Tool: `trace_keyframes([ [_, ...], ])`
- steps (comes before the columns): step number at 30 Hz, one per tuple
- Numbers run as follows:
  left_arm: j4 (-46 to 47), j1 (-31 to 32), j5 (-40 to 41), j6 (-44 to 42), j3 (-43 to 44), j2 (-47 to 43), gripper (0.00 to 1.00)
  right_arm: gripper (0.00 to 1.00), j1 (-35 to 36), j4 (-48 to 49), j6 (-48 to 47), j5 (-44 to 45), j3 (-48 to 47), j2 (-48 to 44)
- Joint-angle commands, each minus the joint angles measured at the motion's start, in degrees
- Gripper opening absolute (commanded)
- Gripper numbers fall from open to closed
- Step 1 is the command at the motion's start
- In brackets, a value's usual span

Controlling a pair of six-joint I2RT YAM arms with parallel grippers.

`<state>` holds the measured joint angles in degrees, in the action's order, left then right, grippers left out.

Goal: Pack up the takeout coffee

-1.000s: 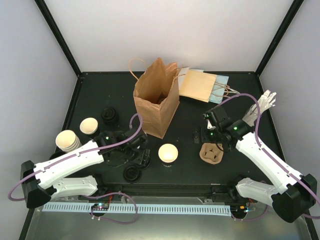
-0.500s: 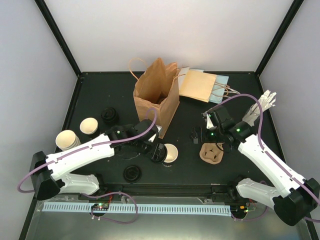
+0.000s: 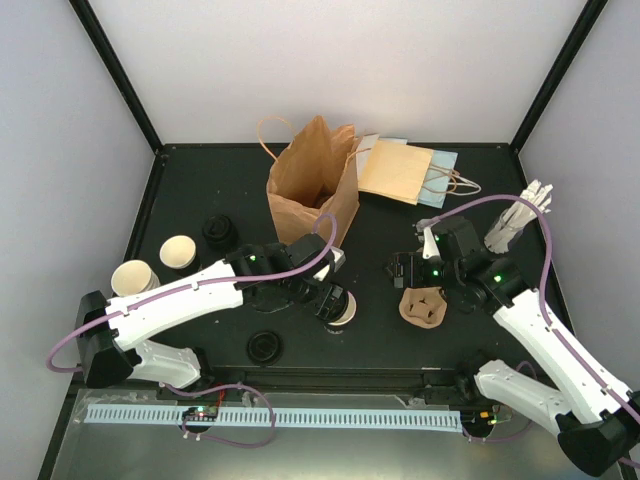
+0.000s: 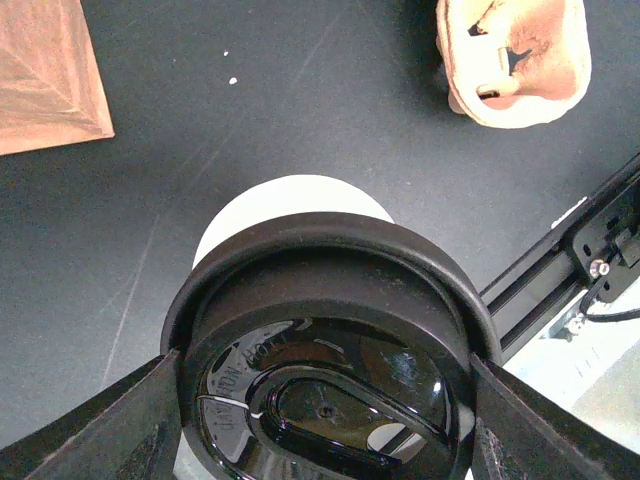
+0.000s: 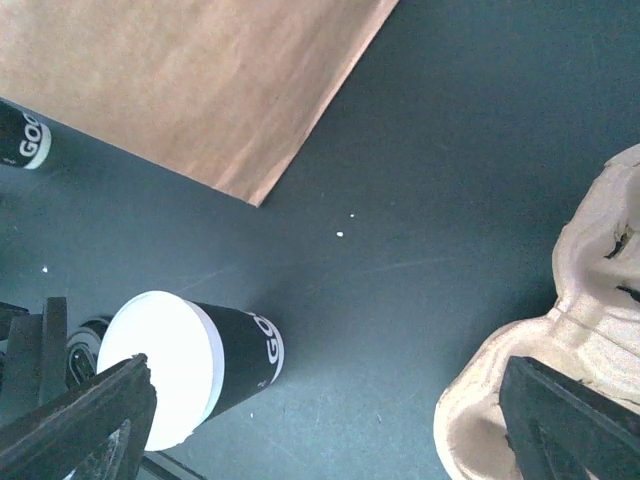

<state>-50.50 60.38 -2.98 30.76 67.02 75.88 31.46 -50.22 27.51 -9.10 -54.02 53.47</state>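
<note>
The coffee cups are small and creamy white, with a round rim and a black sleeve with white letters on the side. There are two. The first cup (image 5: 165, 350) stands on the tabletop (image 3: 200, 190), just on the near side of the tall brown bag (image 3: 313, 195). The second cup (image 3: 180, 252) stands well off to the bag's left. Beside that one is a bigger pale thing (image 3: 133, 279). It may be a pile of cups, but it is hard to tell. One brown cup carrier (image 3: 422, 307) lies to the bag's right and a bit nearer. The left pincer (image 3: 328, 297) grips one black lid (image 4: 325, 390) right over the first cup, so only part of the white top shows. One loose lid (image 3: 263, 347) lies further out on the bag's near side. The right pincer (image 5: 325, 380) is spread wide with nothing in it. A second ago the left pincer was further to the bag's left, and the first cup's whole round top showed.
</note>
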Motion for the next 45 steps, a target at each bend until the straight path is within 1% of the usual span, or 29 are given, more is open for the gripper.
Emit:
trace_keyframes([
  [1,-2.50,1.01,2.54,-3.32,3.17,0.25,0.63,0.97,-0.13,3.92,0.48,2.26,2.88,-3.72],
  [3,-3.77,1.22,3.56,-3.98,4.09,0.70,0.63,0.99,-0.17,4.83,-0.86,-0.22,3.53,-4.64],
  [9,-5.09,1.23,4.41,-5.46,5.47,0.77,0.63,0.99,-0.17,5.66,-2.12,-7.76,4.60,-3.64],
  [20,-5.36,1.32,3.74,-7.34,6.65,2.06,0.63,0.99,-0.13,6.45,-2.54,-9.62,7.28,-4.54],
  [33,-6.71,1.75,3.51,-8.68,9.47,5.31,0.63,0.99,-0.17,10.76,-0.61,-15.40,12.01,-4.60],
  [45,-8.24,2.78,4.35,-9.19,11.86,8.31,0.63,1.00,-0.15,12.06,-0.08,-17.04,13.85,-4.43],
])
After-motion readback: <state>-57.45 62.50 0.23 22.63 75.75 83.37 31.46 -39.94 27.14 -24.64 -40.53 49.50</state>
